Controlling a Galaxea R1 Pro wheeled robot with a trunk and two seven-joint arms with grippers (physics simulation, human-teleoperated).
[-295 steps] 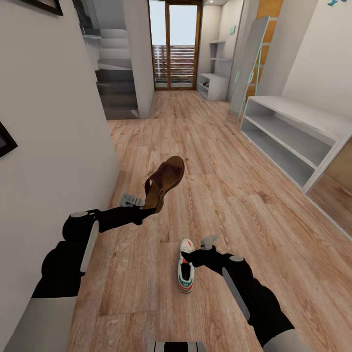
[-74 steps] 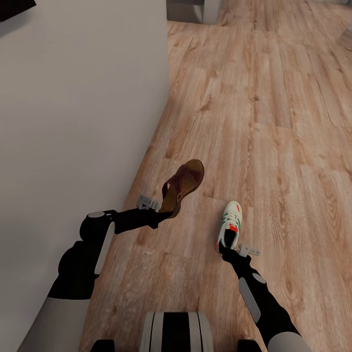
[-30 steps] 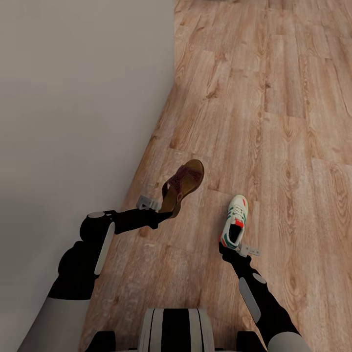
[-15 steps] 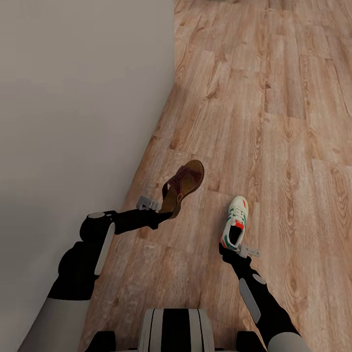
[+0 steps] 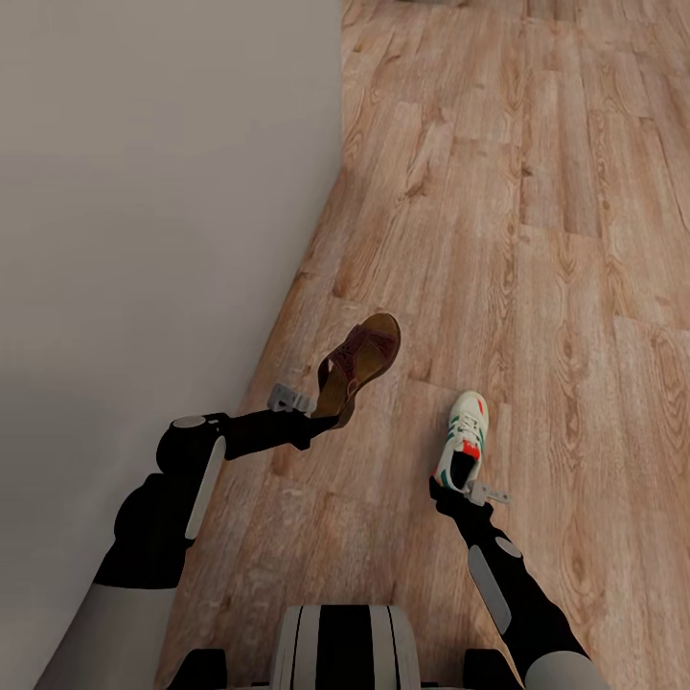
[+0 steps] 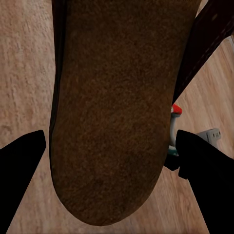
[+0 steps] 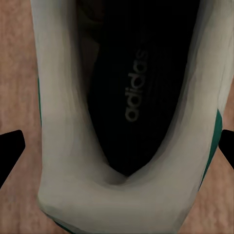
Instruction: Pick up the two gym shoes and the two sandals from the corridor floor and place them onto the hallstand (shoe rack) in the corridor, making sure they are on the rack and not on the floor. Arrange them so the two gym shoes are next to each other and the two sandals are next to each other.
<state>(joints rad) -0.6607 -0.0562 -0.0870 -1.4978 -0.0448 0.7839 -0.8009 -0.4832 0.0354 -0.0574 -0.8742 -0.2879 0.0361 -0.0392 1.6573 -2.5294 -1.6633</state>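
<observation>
Gripping a sandal (image 5: 358,368) in left jaws, right jaws are open around a gym shoe (image 5: 462,441).

wall (image 5: 144,192) blocks left | corridor floor (image 5: 575,192) open ahead, right

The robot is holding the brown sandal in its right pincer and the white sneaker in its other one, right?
Not quite. In the head view the brown sandal is in the left pincer, and the white sneaker is on the floor between the right pincer's open fingers. Only the sandal is held above the wood floor.
</observation>
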